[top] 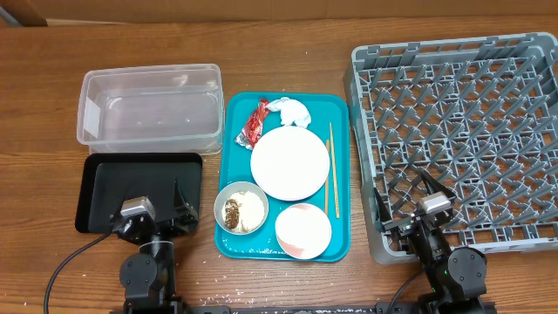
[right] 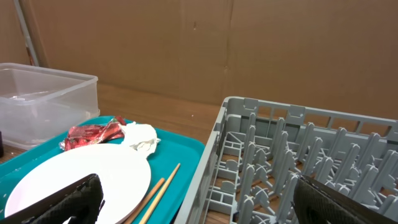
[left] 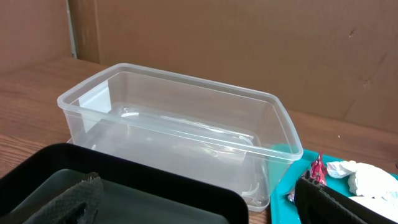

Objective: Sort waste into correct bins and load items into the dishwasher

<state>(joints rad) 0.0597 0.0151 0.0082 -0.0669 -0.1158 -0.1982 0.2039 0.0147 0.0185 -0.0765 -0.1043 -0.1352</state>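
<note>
A teal tray [top: 340, 246] holds a red wrapper [top: 255, 123], a white tissue [top: 292, 112], a large white plate [top: 289, 163], chopsticks [top: 330, 170], a white bowl [top: 241, 208] with rice and brown bits, and a pale pink plate [top: 303, 231]. The clear tub [top: 150, 109] and black tray [top: 139, 179] lie left; the grey rack [top: 462, 139] lies right. My left gripper [top: 155, 209] is open and empty over the black tray's near edge. My right gripper [top: 412, 201] is open and empty over the rack's near left corner. The wrapper [right: 93, 135], tissue [right: 142, 138] and chopsticks [right: 158, 190] show in the right wrist view.
The wooden table [top: 279, 52] runs under everything, with a brown cardboard wall [right: 249, 43] behind. The left wrist view shows the tub [left: 186, 130], the black tray [left: 155, 186] and the wrapper [left: 317, 171] at the teal tray's far corner.
</note>
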